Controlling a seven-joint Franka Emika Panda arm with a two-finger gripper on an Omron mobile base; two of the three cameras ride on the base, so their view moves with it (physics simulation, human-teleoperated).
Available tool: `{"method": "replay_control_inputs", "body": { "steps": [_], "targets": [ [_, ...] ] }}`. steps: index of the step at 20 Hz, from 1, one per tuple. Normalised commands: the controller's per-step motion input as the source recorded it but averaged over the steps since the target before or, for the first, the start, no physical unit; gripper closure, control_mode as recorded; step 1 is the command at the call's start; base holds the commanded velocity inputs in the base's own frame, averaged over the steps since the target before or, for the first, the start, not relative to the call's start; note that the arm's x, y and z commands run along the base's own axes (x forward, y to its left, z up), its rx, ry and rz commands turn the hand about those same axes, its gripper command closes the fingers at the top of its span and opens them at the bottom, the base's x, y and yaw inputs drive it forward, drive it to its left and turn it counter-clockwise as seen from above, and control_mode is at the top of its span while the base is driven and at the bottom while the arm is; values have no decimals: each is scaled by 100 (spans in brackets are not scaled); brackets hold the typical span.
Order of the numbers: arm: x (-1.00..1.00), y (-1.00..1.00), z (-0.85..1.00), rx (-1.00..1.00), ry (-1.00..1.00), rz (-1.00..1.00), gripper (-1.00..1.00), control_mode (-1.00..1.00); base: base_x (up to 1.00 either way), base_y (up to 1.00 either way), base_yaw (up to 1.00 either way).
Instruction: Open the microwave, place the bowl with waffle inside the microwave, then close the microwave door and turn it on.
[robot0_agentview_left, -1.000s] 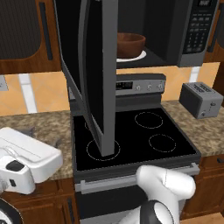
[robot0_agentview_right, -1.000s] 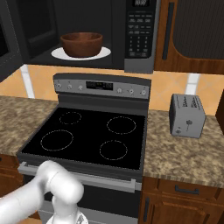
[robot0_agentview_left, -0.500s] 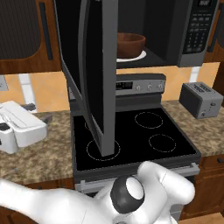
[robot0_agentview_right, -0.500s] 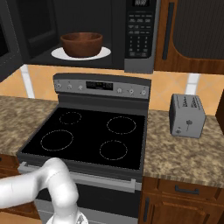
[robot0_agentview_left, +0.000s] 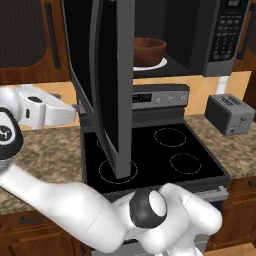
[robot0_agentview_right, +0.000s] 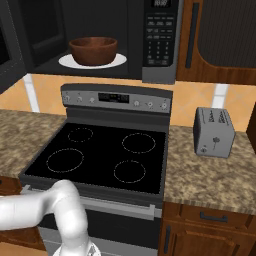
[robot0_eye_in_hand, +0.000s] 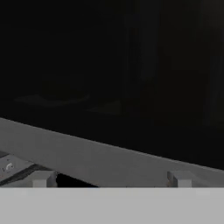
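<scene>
Left base view. The microwave (robot0_agentview_left: 220, 35) hung above the stove (robot0_agentview_left: 155, 155) with its door (robot0_agentview_left: 112, 85) swung wide, edge-on to the camera, its lower end reaching down before the cooktop. The bowl (robot0_agentview_left: 149, 50) sat inside the cavity on a white plate (robot0_agentview_left: 159, 64); the waffle within it could not be made out. The arm's forward part lay at the left, behind the door's outer face. A toaster (robot0_agentview_left: 230, 114) stood on the counter (robot0_agentview_left: 45, 150) to the right.

Right base view. The bowl (robot0_agentview_right: 93, 50) rested centred on the plate (robot0_agentview_right: 67, 61) in the open cavity, left of the keypad (robot0_agentview_right: 159, 37). The stove (robot0_agentview_right: 100, 155) and toaster (robot0_agentview_right: 214, 131) stood below.

Hand view. The camera faced dark glass above a grey steel band, judged to be the door's outer face at close range. The two finger tips (robot0_eye_in_hand: 41, 178) stood well apart with nothing between them, so the pincer (robot0_eye_in_hand: 109, 181) was spread and empty.

Progress, as judged. Opening and loading appeared complete. Remaining: push the door shut and press the start key. The arm's place behind the door suited a closing push.
</scene>
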Motion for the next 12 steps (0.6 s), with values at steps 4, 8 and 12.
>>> {"method": "replay_control_inputs", "body": {
  "steps": [4, 8, 12],
  "targets": [
    [42, -100, 0, 11, -11, 33, -100, -100, 0, 0, 0],
    [44, -100, 0, 8, -11, 37, -100, -100, 0, 0, 0],
    [43, -100, -1, 5, -10, 39, -100, -100, 0, 0, 0]
  ]
}}
